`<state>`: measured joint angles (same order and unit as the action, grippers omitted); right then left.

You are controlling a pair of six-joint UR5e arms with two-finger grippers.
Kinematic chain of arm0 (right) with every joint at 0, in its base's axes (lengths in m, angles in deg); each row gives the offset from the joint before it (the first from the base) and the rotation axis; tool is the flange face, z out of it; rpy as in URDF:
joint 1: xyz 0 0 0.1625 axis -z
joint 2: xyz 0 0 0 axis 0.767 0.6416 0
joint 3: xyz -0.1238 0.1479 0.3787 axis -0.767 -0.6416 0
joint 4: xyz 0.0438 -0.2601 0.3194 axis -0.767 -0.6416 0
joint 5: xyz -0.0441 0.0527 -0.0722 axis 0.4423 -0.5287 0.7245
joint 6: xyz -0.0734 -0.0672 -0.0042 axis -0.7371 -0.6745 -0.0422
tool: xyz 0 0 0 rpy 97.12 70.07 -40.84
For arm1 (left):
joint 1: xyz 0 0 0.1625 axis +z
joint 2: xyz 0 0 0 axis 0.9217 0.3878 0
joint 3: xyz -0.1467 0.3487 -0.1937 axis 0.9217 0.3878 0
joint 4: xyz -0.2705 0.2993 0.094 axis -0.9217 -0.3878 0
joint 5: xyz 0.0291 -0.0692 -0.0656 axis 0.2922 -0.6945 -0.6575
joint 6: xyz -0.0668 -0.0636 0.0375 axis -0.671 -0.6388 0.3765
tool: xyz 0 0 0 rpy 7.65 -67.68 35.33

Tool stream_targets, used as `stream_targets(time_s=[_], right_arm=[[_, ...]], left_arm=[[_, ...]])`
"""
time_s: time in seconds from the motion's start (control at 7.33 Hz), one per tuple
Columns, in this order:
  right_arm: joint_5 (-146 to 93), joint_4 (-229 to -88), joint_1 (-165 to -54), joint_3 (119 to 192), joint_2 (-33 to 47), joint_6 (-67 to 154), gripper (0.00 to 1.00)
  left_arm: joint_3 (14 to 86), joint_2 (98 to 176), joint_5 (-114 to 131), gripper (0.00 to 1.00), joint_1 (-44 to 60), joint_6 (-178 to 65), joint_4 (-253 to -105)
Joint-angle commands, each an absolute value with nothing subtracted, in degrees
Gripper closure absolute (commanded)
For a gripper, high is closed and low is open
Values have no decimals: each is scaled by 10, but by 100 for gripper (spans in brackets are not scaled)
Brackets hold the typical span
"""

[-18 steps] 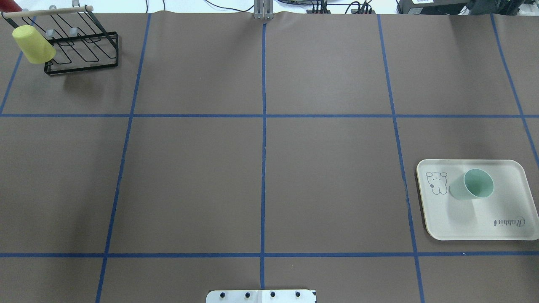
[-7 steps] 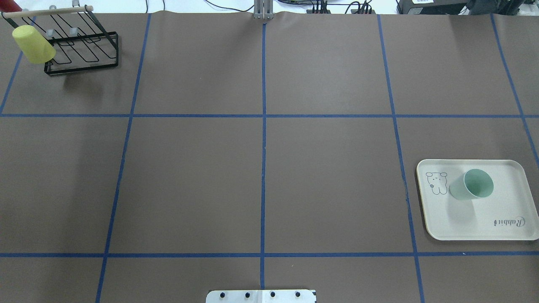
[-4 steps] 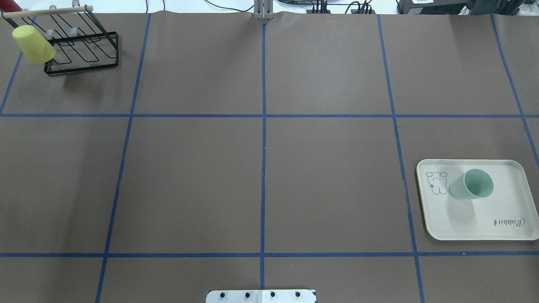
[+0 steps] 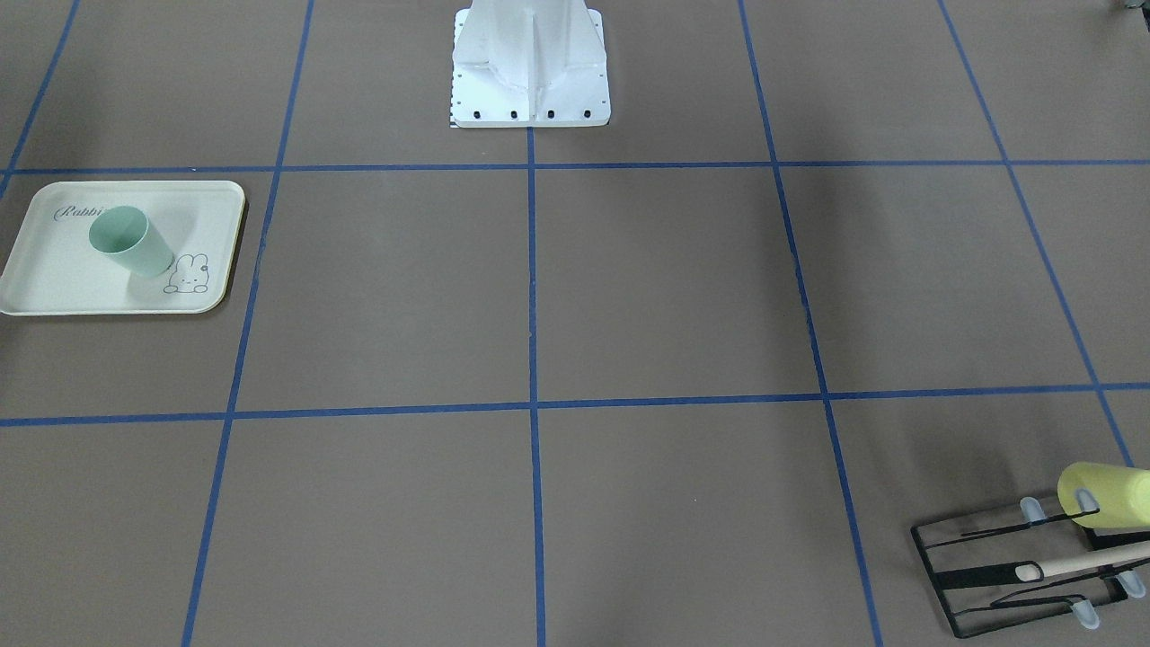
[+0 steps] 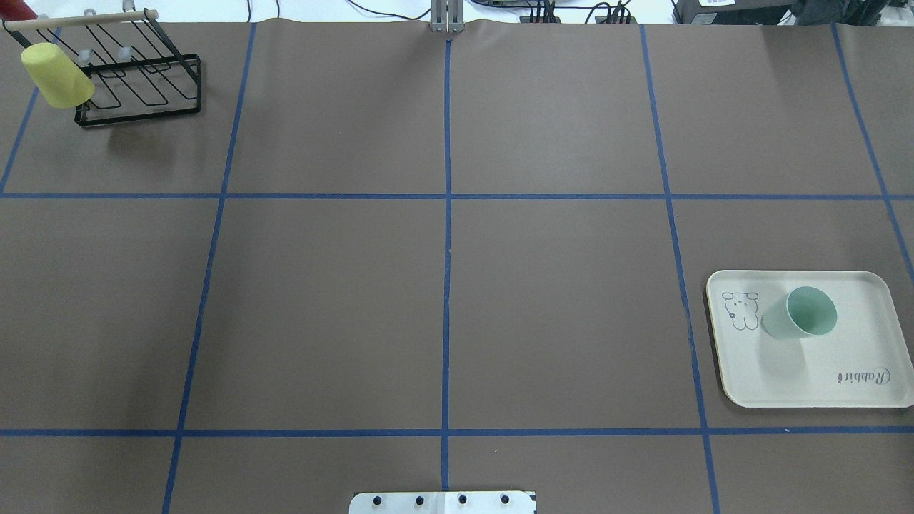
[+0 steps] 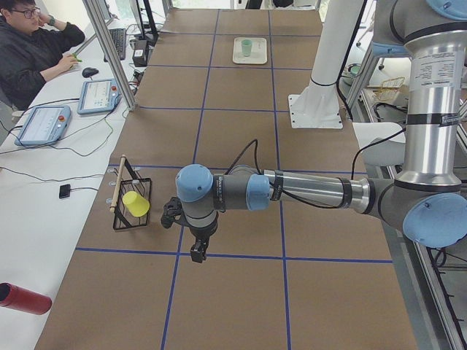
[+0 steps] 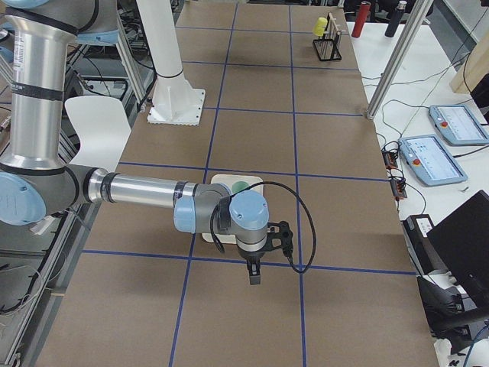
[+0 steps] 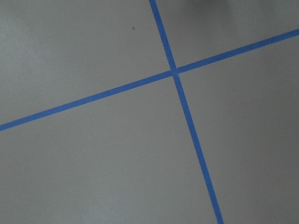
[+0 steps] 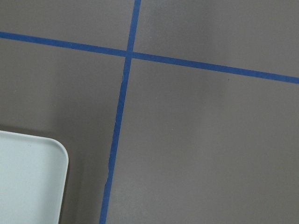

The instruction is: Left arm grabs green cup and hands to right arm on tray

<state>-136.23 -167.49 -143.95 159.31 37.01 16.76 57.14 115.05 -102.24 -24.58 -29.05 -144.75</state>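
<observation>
The green cup (image 5: 800, 315) stands mouth up on the cream tray (image 5: 842, 350) at the table's right side, next to the rabbit drawing. It also shows in the front view (image 4: 132, 243) and far off in the exterior left view (image 6: 246, 47). Neither arm touches it. The left gripper (image 6: 197, 251) hangs fingers down over the brown table near the wire rack. The right gripper (image 7: 254, 274) hangs fingers down just beside the tray (image 7: 221, 182). Both grippers show only in the side views, so I cannot tell if they are open or shut. A tray corner (image 9: 28, 177) shows in the right wrist view.
A black wire rack (image 5: 143, 86) with a pale yellow cup (image 5: 56, 74) on it stands at the far left corner. The white robot base (image 4: 530, 72) is at the near middle edge. Blue tape lines cross the brown table. An operator (image 6: 33, 44) sits beyond the far side.
</observation>
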Motion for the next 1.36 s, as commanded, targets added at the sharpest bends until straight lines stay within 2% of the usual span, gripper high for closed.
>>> stream_targets(time_s=[0.0,1.23], right_arm=[[-1362,-1674,-1439,1593,370,168,0],[-1364,-1661,-1437,1598,367,169,0]], left_arm=[[575,1146,-1024,0,-247,-317,-1441],[576,1148,-1021,0,-246,-312,-1451]])
